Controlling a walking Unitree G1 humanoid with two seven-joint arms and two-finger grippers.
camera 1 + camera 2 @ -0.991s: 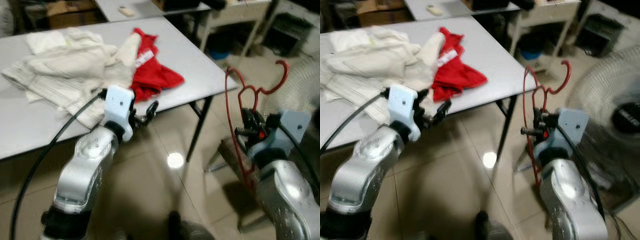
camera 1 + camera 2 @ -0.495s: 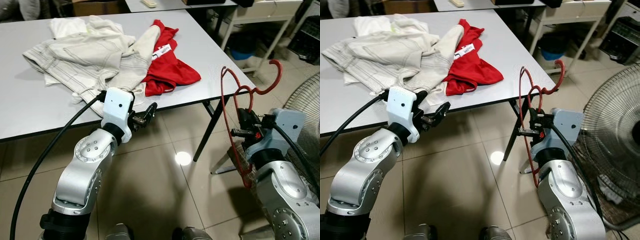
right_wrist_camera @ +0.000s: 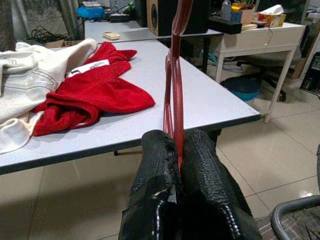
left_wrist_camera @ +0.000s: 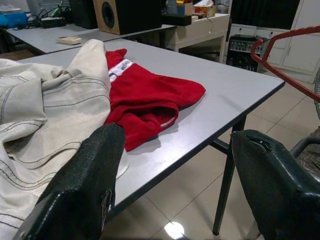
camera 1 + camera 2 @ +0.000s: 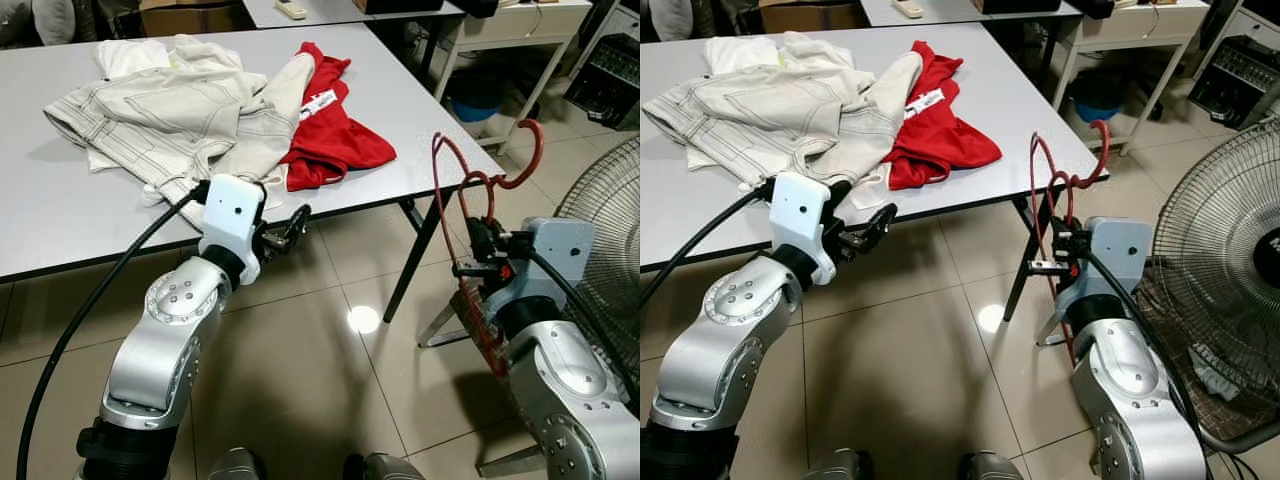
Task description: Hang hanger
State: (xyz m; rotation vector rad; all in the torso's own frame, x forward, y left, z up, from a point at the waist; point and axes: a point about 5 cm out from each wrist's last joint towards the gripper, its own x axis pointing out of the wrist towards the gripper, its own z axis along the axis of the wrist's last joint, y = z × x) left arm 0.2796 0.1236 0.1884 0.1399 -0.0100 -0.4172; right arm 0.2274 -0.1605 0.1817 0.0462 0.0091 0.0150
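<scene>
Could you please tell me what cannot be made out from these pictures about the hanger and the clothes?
- Red hanger: its lower part is hidden behind the right gripper and arm in the eye views.
- Red garment: its left side is covered by the cream clothes.
- Garment label: print too small to read.
- Any rail to hang on: none visible.

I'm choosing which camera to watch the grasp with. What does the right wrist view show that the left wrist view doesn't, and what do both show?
Right wrist view: the right gripper, shut on the red hanger, whose wire runs up from between its fingers; a blue bin under a white side table.

Left wrist view: the left gripper, open and holding nothing; a cream garment filling the near side.

Both: the grey table with the red garment near its edge, and a speaker behind.
</scene>
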